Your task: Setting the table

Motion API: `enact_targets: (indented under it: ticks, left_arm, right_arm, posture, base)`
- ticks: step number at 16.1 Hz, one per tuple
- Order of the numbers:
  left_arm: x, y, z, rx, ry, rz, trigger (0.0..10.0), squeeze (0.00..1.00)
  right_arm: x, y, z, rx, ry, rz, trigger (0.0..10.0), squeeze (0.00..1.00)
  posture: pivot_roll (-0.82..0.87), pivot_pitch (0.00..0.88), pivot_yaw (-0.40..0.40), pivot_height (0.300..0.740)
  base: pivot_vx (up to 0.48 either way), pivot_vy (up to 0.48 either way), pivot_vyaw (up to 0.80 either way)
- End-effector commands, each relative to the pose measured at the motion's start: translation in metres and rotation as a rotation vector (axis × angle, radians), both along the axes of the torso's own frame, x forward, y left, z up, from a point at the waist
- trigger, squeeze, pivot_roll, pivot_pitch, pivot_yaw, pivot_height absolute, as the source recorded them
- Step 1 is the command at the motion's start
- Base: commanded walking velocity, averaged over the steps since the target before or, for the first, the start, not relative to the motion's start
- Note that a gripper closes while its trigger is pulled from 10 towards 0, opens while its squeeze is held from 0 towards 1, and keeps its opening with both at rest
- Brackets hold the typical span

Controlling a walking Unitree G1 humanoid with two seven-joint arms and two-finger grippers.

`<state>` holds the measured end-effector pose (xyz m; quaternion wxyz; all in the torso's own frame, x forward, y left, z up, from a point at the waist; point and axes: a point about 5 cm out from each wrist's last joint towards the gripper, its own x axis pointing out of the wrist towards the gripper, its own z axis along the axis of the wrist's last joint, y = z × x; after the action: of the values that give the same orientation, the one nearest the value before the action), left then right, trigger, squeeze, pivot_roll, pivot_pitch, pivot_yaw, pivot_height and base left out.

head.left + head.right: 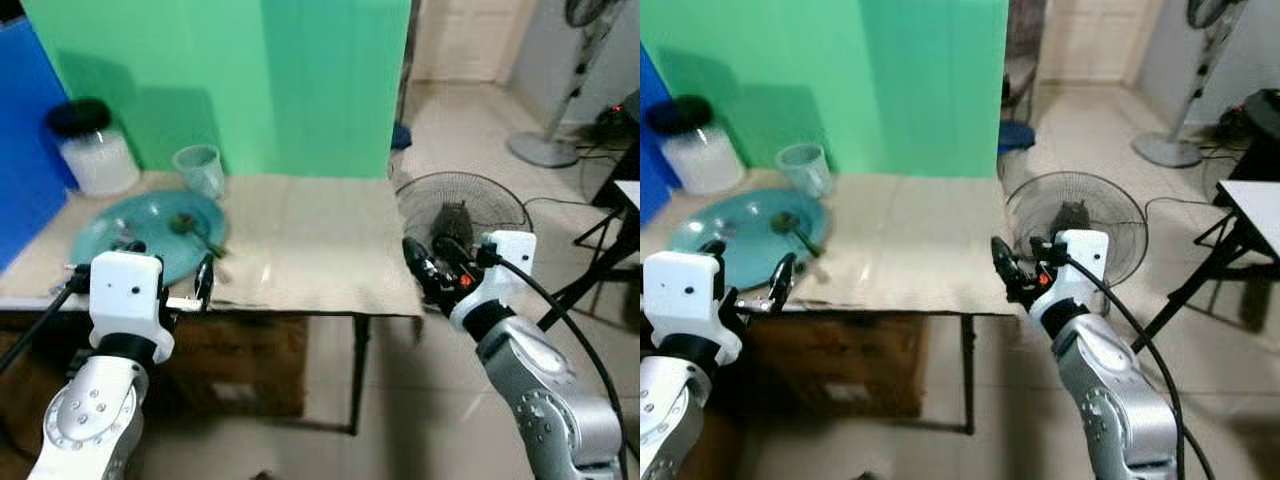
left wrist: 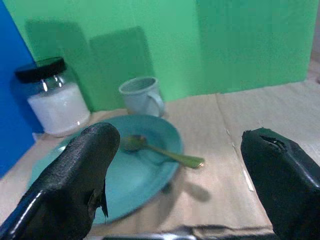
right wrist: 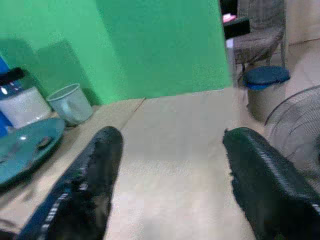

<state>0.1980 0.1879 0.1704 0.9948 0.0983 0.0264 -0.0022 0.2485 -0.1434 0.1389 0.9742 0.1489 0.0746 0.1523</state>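
Observation:
A teal plate (image 1: 150, 232) lies on the left of the table, and a greenish spoon (image 2: 165, 152) rests on it with its handle reaching over the plate's right rim. A pale mug (image 1: 200, 170) stands just behind the plate. My left gripper (image 1: 140, 280) hovers open at the table's near edge, right in front of the plate, nothing between its fingers. My right gripper (image 1: 432, 262) is open too, held off the table's right front corner, and empty.
A jar of white powder with a black lid (image 1: 92, 148) stands at the back left. A green screen (image 1: 300, 80) backs the table (image 1: 310, 240). A floor fan (image 1: 460, 210) sits right of the table; a standing fan (image 1: 560, 90) and a black frame (image 1: 610, 240) are farther right.

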Motion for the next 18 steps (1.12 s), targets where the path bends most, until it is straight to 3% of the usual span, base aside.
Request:
enact_targets:
  ticks: [1,4,9,14,15,16,17,18]
  left_arm:
    - [-0.002,0.004,0.000,0.002,0.005,0.019,10.0,0.00]
    - [-0.002,0.004,0.000,0.001,0.005,0.023,10.0,0.00]
    - [0.001,0.004,0.004,-0.030,-0.034,0.067,10.0,0.00]
    - [-0.003,0.003,0.005,-0.029,-0.035,0.046,10.0,0.00]
    - [-0.003,0.002,0.004,-0.025,-0.034,0.039,10.0,0.00]
    - [-0.003,0.002,0.004,-0.017,-0.032,0.033,10.0,0.00]
    - [-0.004,0.001,0.004,-0.018,-0.031,0.029,10.0,0.00]
    - [-0.005,0.000,0.003,-0.017,-0.028,0.025,10.0,0.00]
  right_arm:
    - [0.001,0.007,0.005,0.026,-0.008,0.036,10.0,1.00]
    - [0.001,0.011,0.006,0.025,-0.008,0.064,10.0,1.00]
    - [0.000,0.024,0.004,-0.065,0.002,0.195,10.0,1.00]
    - [0.007,0.030,0.008,-0.082,-0.017,0.233,10.0,1.00]
    - [0.008,0.030,0.008,-0.075,-0.016,0.227,10.0,0.79]
    - [0.009,0.032,0.009,-0.086,-0.019,0.233,10.0,0.79]
    - [0.009,0.035,0.010,-0.089,-0.031,0.260,10.0,0.02]
    - [0.009,0.039,0.011,-0.088,-0.037,0.287,10.0,0.00]
  posture:
    - [-0.01,0.000,0.026,0.740]
    - [-0.01,0.001,0.024,0.740]
    - [-0.02,0.000,0.020,0.740]
    - [-0.01,0.000,0.012,0.740]
    - [0.00,0.000,0.009,0.740]
    - [0.00,0.000,0.007,0.740]
    - [0.00,0.000,0.007,0.740]
    - [0.00,0.000,0.002,0.740]
  base:
    - [0.000,0.304,0.00]
    - [0.000,0.316,0.00]
    - [0.000,0.000,0.00]
    - [0.312,0.000,0.78]
    - [0.341,0.000,0.00]
    - [0.341,0.000,0.00]
    - [0.345,0.000,0.00]
    - [0.345,0.000,0.00]
